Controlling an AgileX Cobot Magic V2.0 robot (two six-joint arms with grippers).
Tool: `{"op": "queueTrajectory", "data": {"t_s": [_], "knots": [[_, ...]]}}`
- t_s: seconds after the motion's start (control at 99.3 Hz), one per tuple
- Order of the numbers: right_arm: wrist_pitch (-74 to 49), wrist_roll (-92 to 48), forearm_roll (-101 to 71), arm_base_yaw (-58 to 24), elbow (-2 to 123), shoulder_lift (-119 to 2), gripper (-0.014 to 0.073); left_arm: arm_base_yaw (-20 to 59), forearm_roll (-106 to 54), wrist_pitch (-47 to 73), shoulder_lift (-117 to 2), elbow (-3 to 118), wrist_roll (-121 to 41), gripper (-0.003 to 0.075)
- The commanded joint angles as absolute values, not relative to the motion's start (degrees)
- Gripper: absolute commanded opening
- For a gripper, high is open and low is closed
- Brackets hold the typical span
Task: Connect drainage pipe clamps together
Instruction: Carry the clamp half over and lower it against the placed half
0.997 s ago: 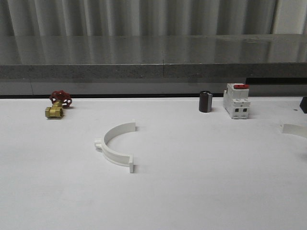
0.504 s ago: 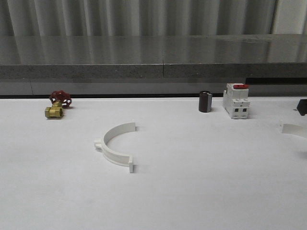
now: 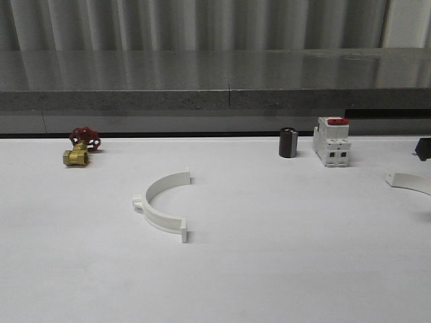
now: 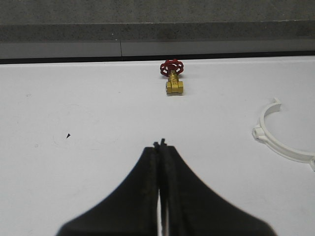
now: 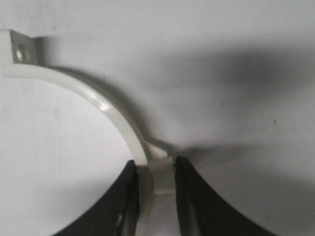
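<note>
One white half-ring drainage pipe clamp lies on the white table left of the middle, its open side facing right; it also shows in the left wrist view. The second clamp sits between the fingers of my right gripper, which is shut on its outer middle tab. Only that clamp's end pokes in at the right edge of the front view. My left gripper hovers over bare table, shut with nothing in it, well short of the first clamp.
A brass valve with a red handwheel sits at the back left. A dark cylinder and a white breaker with a red top stand at the back right. A dark part shows at the right edge. A grey ledge bounds the table behind.
The held clamp's end has slid a little leftwards into the front view, and the dark part at the right edge has shifted with it. The clamp on the table has not moved.
</note>
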State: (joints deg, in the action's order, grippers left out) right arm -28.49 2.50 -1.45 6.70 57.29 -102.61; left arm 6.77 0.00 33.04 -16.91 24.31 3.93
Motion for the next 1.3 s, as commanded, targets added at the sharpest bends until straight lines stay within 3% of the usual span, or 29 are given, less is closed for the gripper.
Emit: {"op": "queueTrajectory", "data": {"t_s": [0.0,0.071,0.081,0.272,0.745,1.29], "knots": [[-26.7,2.0,-1.7,7.0,59.1,-100.3,0.0133,6.6,0.0,28.6,-17.4,25.9,4.0,-0.002],[-28.6,2.5,-3.1,6.7,60.0,-100.2,0.0133,6.6,0.0,28.6,-17.4,25.9,4.0,-0.002],[-35.4,18.2,-3.9,-11.8,69.2,-100.0,0.0135,6.6,0.0,28.6,-17.4,25.9,4.0,-0.002],[-36.1,25.6,-0.9,-18.9,73.0,-101.5,0.0135,6.6,0.0,28.6,-17.4,25.9,4.0,-0.002],[-40.9,31.7,2.2,-28.0,85.4,-112.9,0.0135,6.6,0.0,28.6,-17.4,25.9,4.0,-0.002],[-39.5,39.6,7.5,-30.7,86.7,-115.3,0.0135,6.6,0.0,28.6,-17.4,25.9,4.0,-0.002]]}}
